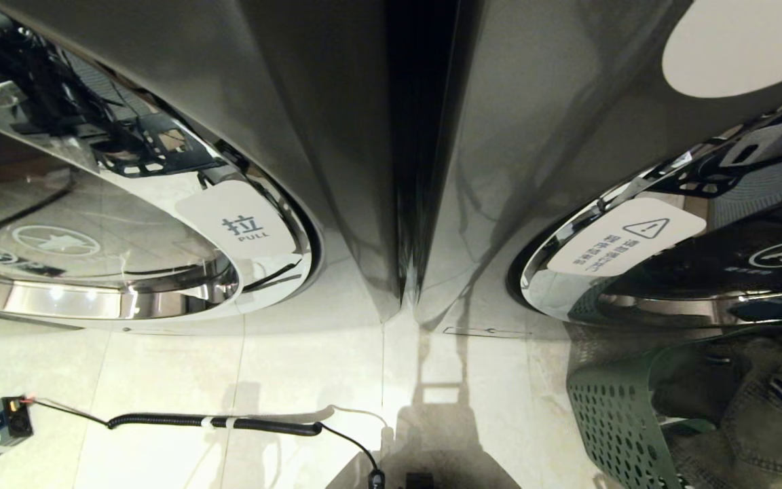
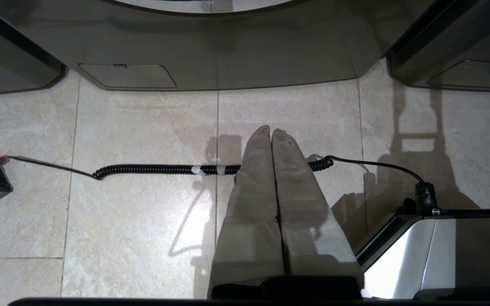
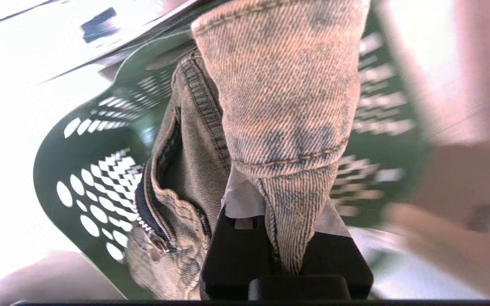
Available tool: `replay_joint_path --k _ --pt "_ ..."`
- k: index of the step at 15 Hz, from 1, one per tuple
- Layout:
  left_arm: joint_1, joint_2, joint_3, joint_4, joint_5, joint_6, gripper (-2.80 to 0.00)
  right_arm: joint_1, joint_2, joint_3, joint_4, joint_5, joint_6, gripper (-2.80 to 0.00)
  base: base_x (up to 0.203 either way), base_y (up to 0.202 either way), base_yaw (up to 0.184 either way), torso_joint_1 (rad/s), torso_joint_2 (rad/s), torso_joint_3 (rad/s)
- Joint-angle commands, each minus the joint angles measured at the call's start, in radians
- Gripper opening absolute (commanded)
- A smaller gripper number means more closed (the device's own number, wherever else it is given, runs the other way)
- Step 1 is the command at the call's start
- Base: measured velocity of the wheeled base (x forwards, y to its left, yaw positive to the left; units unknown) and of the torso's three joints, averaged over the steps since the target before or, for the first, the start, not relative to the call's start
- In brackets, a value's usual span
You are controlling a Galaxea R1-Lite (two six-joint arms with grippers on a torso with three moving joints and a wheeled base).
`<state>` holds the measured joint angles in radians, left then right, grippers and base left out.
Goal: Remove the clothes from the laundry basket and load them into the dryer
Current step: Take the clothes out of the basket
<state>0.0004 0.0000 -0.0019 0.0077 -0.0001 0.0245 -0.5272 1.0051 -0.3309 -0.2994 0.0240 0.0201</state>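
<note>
Faded olive-brown denim garment (image 3: 279,106) hangs pinched between the closed fingers of the right gripper (image 3: 285,229), seemingly lifted over the perforated dark green plastic laundry basket (image 3: 83,178) beside the dryer's chrome-ringed door (image 1: 690,272), while the left gripper (image 2: 270,131) idles closed and empty above the floor tiles (image 2: 143,221).

Greens, greys and faded denim

The laundry basket (image 1: 611,418) is dark green, dotted with round holes; the denim garment (image 3: 283,97) is washed grey-brown with tan stitching. The dryer (image 1: 337,136) is glossy grey with chrome door rings, the floor (image 2: 143,229) pale beige tile, the coiled cable (image 2: 151,169) black.
</note>
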Motion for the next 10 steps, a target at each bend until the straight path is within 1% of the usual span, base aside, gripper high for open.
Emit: replay_joint_path --k 1,3,4,5,6,7,8,9,10 --pt "0.001 -0.002 0.0 0.0 0.0 0.0 -2.8 0.002 -0.278 0.0 0.084 -0.021 -0.042 -2.8 0.0 0.0 0.0 0.0 0.0 0.0" --pt "0.0 -0.002 0.0 0.0 0.0 0.0 -2.8 -0.004 -0.421 -0.011 0.209 -0.047 -0.135 -2.8 0.0 0.0 0.0 0.0 0.0 0.0" --pt "0.001 -0.002 0.0 0.0 0.0 0.0 -2.8 -0.026 -0.481 -0.018 0.262 -0.055 -0.183 -2.8 0.0 0.0 0.0 0.0 0.0 0.0" --pt "0.0 -0.002 0.0 0.0 0.0 0.0 -2.8 -0.043 -0.529 -0.031 0.3 -0.06 -0.214 -2.8 0.0 0.0 0.0 0.0 0.0 0.0" --pt "0.001 -0.002 0.0 0.0 -0.001 0.0 -2.8 -0.043 -0.571 -0.044 0.317 -0.061 -0.226 -2.8 0.0 0.0 0.0 0.0 0.0 0.0" --pt "0.0 -0.002 0.0 0.0 0.0 0.0 -2.8 -0.01 -0.595 -0.049 0.319 -0.062 -0.224 -2.8 0.0 0.0 0.0 0.0 0.0 0.0" --pt "0.0 -0.002 0.0 0.0 0.0 0.0 -2.8 0.063 -0.619 -0.05 0.32 -0.063 -0.218 -2.8 0.0 0.0 0.0 0.0 0.0 0.0" --pt "0.0 -0.002 0.0 0.0 0.0 0.0 -2.8 0.153 -0.659 -0.047 0.323 -0.064 -0.214 -2.8 0.0 0.0 0.0 0.0 0.0 0.0" --pt "0.001 -0.003 0.0 0.0 0.0 0.0 -2.8 0.221 -0.701 -0.038 0.326 -0.064 -0.211 -2.8 0.0 0.0 0.0 0.0 0.0 0.0"
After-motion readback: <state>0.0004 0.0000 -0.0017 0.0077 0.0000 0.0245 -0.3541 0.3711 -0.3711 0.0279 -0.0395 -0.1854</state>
